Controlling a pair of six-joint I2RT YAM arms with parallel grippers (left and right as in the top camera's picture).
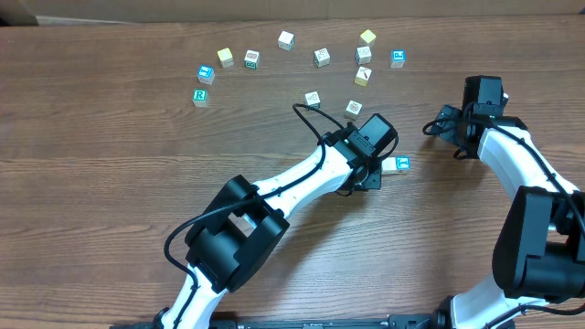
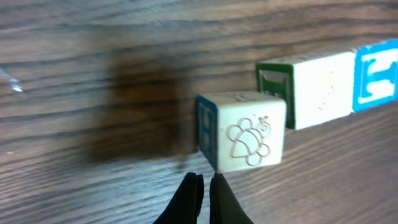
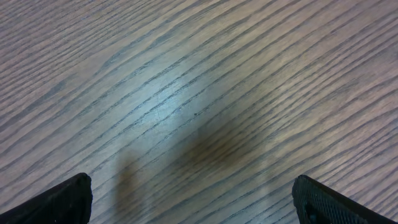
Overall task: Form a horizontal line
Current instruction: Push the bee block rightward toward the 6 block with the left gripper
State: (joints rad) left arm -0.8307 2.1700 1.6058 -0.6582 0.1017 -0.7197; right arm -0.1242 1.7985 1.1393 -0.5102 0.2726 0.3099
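Three small wooden cubes lie in a short row in the left wrist view: a cream cube with a bee outline and a blue side point(image 2: 247, 135), a cube with a green side and cream top point(image 2: 317, 88), and a blue-faced cube point(image 2: 377, 74). The bee cube sits a little out of line with the other two. My left gripper point(image 2: 205, 185) is shut and empty, with its tips at the bee cube's near corner. In the overhead view the row's end point(image 1: 397, 164) pokes out from under my left gripper point(image 1: 372, 175). My right gripper point(image 3: 193, 190) is open over bare wood, to the right point(image 1: 441, 124).
Several loose cubes lie in an arc at the back of the table, from a green "R" cube point(image 1: 200, 96) on the left to a blue one point(image 1: 398, 58) and a yellow one point(image 1: 367, 37) on the right. Two more point(image 1: 313, 99) lie nearer my left arm, point(image 1: 354, 108).
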